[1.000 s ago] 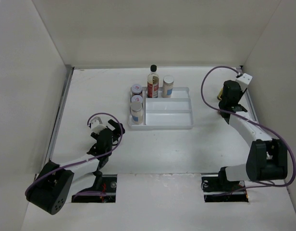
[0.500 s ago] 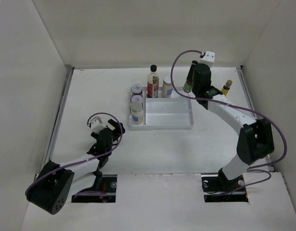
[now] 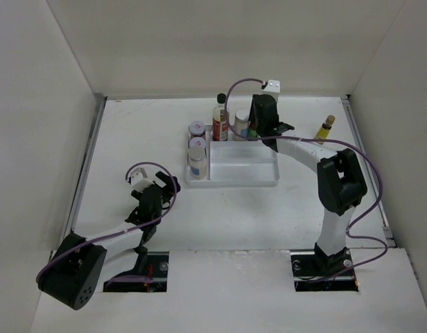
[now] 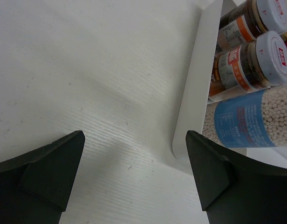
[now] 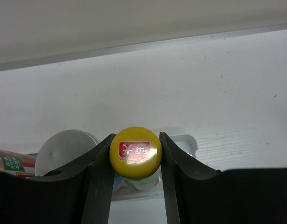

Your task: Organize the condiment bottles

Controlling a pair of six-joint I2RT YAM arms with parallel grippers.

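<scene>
My right gripper [image 3: 256, 129] is shut on a slim yellow-capped sauce bottle [image 5: 135, 153] and holds it upright over the back right part of the white tray [image 3: 269, 177], next to a white-lidded shaker [image 3: 241, 122]. The wrist view shows the yellow cap between my fingers [image 5: 99, 172], with the shaker's lid [image 5: 64, 148] to its left. A second yellow-capped bottle [image 3: 325, 127] stands on the table at the far right. A tall black-capped bottle [image 3: 220, 118], two silver-lidded jars [image 3: 196, 129] and a pale shaker [image 3: 197, 164] stand in the tray's left side. My left gripper [image 3: 160, 189] is open and empty.
The left wrist view shows the tray's near left corner [image 4: 192, 102], with the jars [image 4: 269, 53] and the blue-labelled shaker [image 4: 253, 119] behind it. White walls close the table at the left, back and right. The tray's front and middle long compartments [image 3: 245, 161] hold nothing.
My right arm swung left from the far right side of the table to the tray, carrying the yellow-capped bottle. The left arm has not moved.
</scene>
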